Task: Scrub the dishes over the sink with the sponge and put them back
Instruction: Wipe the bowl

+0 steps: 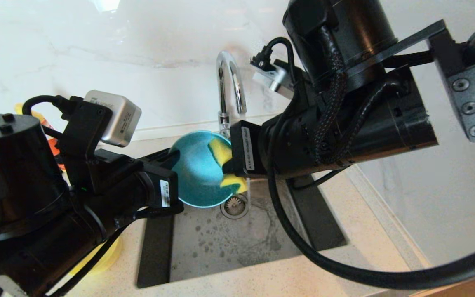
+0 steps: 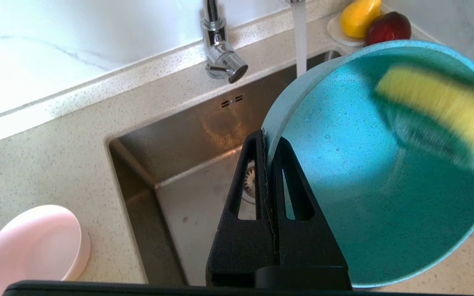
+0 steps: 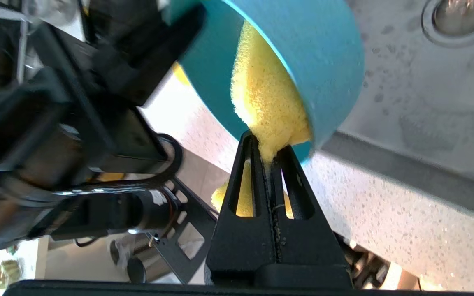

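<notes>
I have the left gripper (image 2: 270,164) clamped on the rim of the small round light-blue plastic bowl (image 1: 198,173), holding it tilted on edge over the square brushed-steel sink (image 1: 229,243), just above the round drain strainer (image 1: 234,205), with the bowl's hollow facing my right arm. The right gripper (image 3: 270,158) is pinched shut on the soft yellow sponge (image 3: 263,98), which is pressed inside the bowl against its wall. I judge the bowl light and fairly stiff but wet and slick, so a thin rim pinch like mine could let it pivot or slide if I push the sponge too hard; I would keep the scrubbing pressure gentle and directed toward the held side. The sponge is squashy and bulges out either side of the fingers, so a grip across its middle suits it. Water runs from the curved chrome tap (image 1: 230,84) close behind the bowl. The round pink plastic bowl (image 2: 31,246) waits on the speckled tabletop (image 2: 35,164) beside the sink.
</notes>
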### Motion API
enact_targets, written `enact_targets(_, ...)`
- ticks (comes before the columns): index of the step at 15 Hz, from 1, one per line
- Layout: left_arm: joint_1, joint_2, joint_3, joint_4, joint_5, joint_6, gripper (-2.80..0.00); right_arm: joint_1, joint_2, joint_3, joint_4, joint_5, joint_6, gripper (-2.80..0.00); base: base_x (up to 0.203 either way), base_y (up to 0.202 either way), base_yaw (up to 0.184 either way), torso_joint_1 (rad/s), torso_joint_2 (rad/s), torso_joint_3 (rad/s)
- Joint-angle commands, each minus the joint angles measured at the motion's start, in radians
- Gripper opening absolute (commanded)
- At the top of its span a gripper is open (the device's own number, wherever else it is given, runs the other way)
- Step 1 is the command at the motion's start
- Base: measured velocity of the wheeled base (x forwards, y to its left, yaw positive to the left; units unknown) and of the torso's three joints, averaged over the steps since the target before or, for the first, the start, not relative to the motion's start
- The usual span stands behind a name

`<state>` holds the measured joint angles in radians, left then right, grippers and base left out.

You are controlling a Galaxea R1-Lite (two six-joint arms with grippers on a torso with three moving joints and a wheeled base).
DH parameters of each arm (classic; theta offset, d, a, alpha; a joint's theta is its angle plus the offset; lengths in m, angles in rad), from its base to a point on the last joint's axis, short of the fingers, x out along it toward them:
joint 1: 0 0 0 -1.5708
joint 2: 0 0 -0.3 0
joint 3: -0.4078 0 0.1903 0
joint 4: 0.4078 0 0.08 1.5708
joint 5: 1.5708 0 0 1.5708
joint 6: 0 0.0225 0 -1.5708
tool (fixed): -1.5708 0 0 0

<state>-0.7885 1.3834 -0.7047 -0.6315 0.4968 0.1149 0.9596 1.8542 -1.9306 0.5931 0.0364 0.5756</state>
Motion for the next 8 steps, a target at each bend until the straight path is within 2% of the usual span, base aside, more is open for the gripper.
enact_targets(1,-0.001,0.005,0.001,-0.002,0.003,0.002,-2.80,-0.001,-0.023,-0.001,-0.006,0.001,0.000,-2.80,0.000,0.000,0.000,0.000,0.00,0.000)
enact_targets(8,-0.001,0.022,0.011,-0.005,0.002,-0.001,-2.80,0.018,-0.052,0.000,-0.004,0.008,-0.008,-2.80,0.000,0.000,0.000,0.000,0.00,0.000)
